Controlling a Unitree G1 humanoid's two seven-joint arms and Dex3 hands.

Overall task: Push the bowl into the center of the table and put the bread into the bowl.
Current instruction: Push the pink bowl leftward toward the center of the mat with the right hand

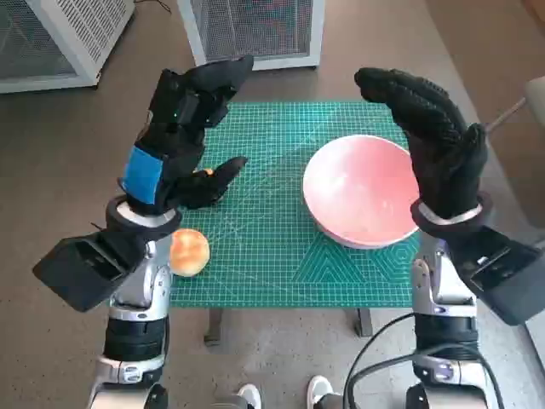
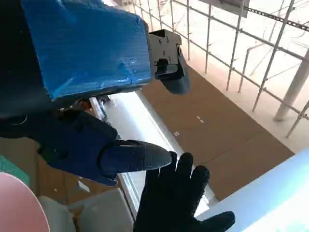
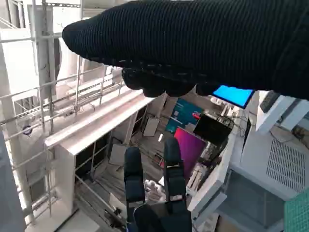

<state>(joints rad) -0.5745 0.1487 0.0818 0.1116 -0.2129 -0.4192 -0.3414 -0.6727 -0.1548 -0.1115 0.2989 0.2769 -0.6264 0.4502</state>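
**Both hands raised and empty, bowl off-centre, bread at table edge**

Risks first:
- The bread [image 1: 189, 252] sits at the near-left edge of the green mat [image 1: 272, 256], just beside the left forearm. My read: a careless drop of that arm or wrist could nudge it off the table. It's round, so it likely rolls.
- The bowl [image 1: 362, 189] is on the right half of the mat, not central. The push has to come from its right side toward the left. The right hand [image 1: 434, 141] is above the bowl's right rim, so if it comes down on the rim instead of outside the wall, the bowl may tip or spin instead of sliding.
- Pushing too far left sends the bowl toward the bread, and a collision there could knock it over the edge.

Hands:
- left hand [image 1: 183, 136]: held up over the left part of the mat, fingers spread wide, nothing in them, touching nothing that I can see.
- Right hand: upright, fingers extended and loosely apart, holding nothing. Contact with the bowl rim can't be told from the head view; looks clear of it.
- Wrist views point out at the room, and neither shows the bread.
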